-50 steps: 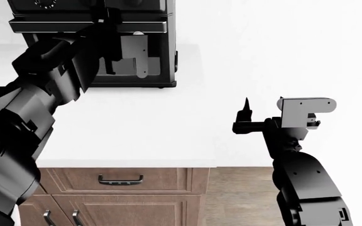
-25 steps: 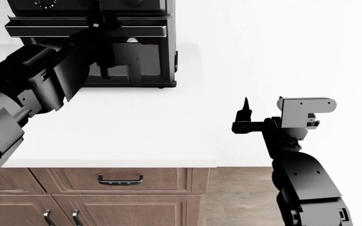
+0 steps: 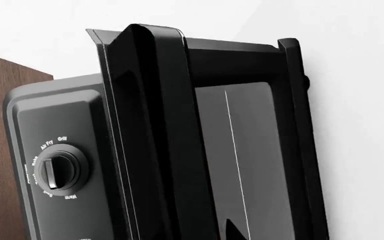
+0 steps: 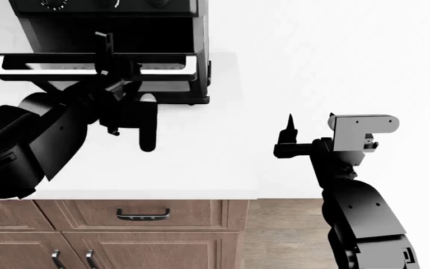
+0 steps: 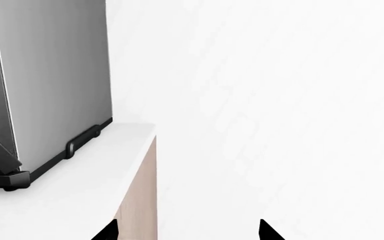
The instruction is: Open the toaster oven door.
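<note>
**Kid:** Where is the oven [image 4: 125,33]?

**Helper:** At the back of the white counter [image 4: 200,162], over on the left. Its door [image 4: 96,64] is swung partway down, sticking out toward the robot.

**Kid:** Who's got the door?

**Helper:** The left gripper [image 4: 109,59] is right at the handle [image 4: 20,66], the long bar along the door's free edge. One finger pokes up above the bar. It looks closed around the bar, but I can't say for sure, because the arm hides the pinch.

**Kid:** And the other one?

**Helper:** The right gripper [image 4: 311,134] hangs in the air off to the right, well away from the oven. Its two fingers are spread apart and it holds nothing.

**Kid:** Is the door hard to move?

**Helper:** I think it's stiff and a bit heavy, with a glass [image 3: 245,165] middle. It only swings on its hinge, so the pull should go down and around, not straight out. The glass looks slippery and could crack, so leave it alone. The bar is the best spot to hold, near its middle so the door doesn't twist.
</note>
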### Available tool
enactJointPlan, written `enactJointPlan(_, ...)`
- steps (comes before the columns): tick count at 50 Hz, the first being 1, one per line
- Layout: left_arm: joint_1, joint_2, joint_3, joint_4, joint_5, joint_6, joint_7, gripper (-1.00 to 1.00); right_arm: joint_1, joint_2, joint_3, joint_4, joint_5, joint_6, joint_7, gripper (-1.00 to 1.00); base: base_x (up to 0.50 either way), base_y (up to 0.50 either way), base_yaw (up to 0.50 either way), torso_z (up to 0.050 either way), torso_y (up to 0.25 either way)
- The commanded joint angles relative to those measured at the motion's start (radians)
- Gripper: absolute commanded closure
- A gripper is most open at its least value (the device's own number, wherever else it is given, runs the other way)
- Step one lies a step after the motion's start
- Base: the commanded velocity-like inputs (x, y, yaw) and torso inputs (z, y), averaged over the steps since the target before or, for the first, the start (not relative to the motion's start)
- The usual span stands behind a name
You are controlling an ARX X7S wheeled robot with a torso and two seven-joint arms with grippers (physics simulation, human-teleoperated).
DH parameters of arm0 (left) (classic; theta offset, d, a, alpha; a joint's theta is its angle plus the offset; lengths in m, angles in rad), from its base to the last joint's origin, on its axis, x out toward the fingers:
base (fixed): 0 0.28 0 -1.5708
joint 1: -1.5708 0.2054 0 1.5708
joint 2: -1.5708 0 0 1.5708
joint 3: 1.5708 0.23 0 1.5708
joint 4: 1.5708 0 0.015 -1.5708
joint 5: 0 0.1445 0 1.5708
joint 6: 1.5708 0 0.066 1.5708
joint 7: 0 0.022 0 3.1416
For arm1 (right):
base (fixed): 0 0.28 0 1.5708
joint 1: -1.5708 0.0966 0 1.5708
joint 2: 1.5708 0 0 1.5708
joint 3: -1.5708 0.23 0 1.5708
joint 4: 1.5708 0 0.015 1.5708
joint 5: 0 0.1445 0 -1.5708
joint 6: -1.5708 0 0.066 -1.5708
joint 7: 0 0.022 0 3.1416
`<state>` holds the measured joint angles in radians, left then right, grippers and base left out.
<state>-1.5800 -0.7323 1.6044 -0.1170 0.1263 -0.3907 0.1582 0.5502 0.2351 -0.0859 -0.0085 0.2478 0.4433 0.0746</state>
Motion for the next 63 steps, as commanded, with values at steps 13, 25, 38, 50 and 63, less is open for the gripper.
enactJointPlan(13, 0.1, -0.194, 0.089, 0.468, -0.036, -0.221, 0.025, 1.0, -0.009, 0.002, -0.007, 0.001, 0.013, -0.013, 0.002, -1.0, 0.0, 0.0, 0.0, 0.0, 0.0)
enactJointPlan(25, 0.202, -0.176, 0.131, 0.462, -0.042, -0.207, -0.021, 1.0, -0.016, 0.007, -0.007, 0.021, 0.013, -0.031, 0.005, -1.0, 0.0, 0.0, 0.0, 0.0, 0.002)
enactJointPlan(38, 0.322, -0.115, 0.172, 0.372, -0.051, -0.147, -0.084, 1.0, -0.024, 0.016, -0.007, 0.024, 0.013, -0.032, 0.012, -1.0, 0.0, 0.0, 0.0, 0.0, 0.002)
enactJointPlan(50, 0.416, -0.062, 0.199, 0.269, -0.056, -0.086, -0.137, 1.0, -0.025, 0.019, -0.012, 0.039, 0.012, -0.041, 0.015, -1.0, 0.01, 0.0, 0.0, 0.0, 0.0)
enactJointPlan(63, 0.444, -0.05, 0.196, 0.237, -0.067, -0.064, -0.153, 1.0, -0.033, 0.023, -0.015, 0.033, 0.015, -0.04, 0.023, -1.0, 0.02, -0.01, -0.02, 0.0, 0.0)
